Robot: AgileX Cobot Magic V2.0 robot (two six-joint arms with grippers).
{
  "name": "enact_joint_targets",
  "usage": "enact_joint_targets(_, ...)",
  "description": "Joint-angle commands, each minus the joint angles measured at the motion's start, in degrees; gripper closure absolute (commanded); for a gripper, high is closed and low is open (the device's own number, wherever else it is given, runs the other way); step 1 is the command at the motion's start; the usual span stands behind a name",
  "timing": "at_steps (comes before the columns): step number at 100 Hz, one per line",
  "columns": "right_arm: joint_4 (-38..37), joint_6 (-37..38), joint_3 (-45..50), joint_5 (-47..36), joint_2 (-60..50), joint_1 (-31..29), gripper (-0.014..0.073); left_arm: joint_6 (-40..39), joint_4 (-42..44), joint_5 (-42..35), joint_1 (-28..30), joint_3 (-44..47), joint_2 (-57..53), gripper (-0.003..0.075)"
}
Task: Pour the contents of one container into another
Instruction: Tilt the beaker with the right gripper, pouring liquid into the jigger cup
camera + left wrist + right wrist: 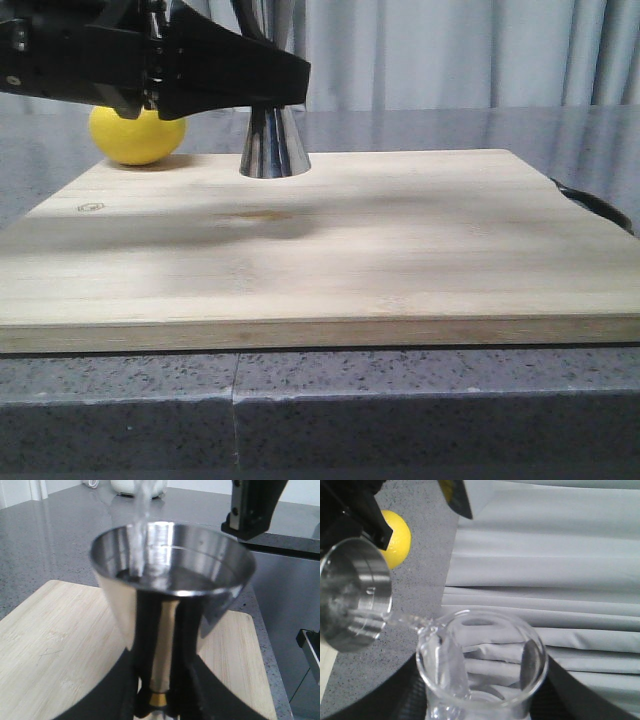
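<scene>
Pouring: right fingers (480,700) grip one beaker (482,665); left fingers (160,700) clamp one jigger (172,580); one lemon (137,135).

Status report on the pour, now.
Left claw shut on jigger. Right claw shut on beaker, tilted, stream entering jigger. Nothing in the way.

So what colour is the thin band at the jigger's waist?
Brass gold, on the steel jigger; the left wrist view shows it best.
</scene>
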Motion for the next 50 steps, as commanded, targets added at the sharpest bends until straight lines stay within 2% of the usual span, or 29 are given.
enact_joint_targets(1,-0.57,-0.12,-2.23,-0.32,-1.46,0.13,0.0410,-0.35,-4.41,6.83,-0.49,-1.60,-2.13,0.0739)
enact_joint_targets(50,-1.55,-0.12,-2.23,-0.43,-1.46,0.13,0.0410,-0.35,-4.41,6.83,-0.49,-1.60,-2.13,0.0739)
